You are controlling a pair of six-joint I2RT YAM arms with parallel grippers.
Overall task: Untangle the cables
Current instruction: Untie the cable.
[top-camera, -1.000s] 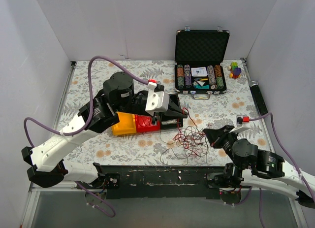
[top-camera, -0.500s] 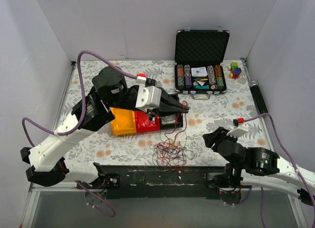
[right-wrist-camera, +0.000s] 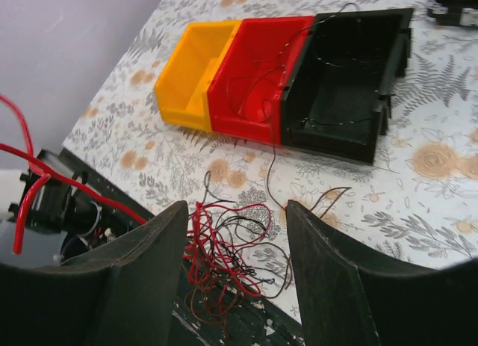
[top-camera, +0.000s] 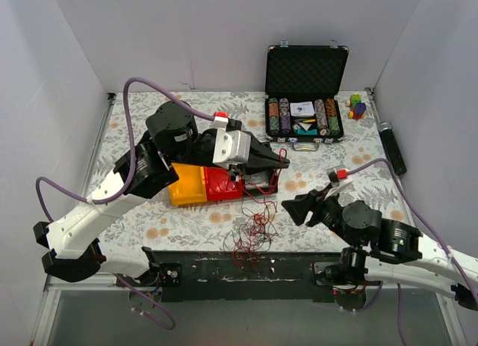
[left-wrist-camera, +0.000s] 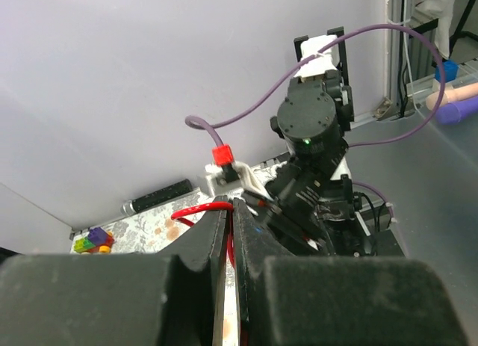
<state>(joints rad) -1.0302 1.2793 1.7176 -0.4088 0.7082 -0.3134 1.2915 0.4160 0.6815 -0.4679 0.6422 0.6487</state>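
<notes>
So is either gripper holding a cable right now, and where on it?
The left gripper is shut on a red cable at a looped stretch; whether that is near an end cannot be told. The right gripper is open and empty.

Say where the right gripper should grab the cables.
The red strand between the left gripper and the heap, from the right side, likely. The heap hangs loose and open; a red strand rises to the shut left gripper; the open right gripper hovers on that side.
</notes>
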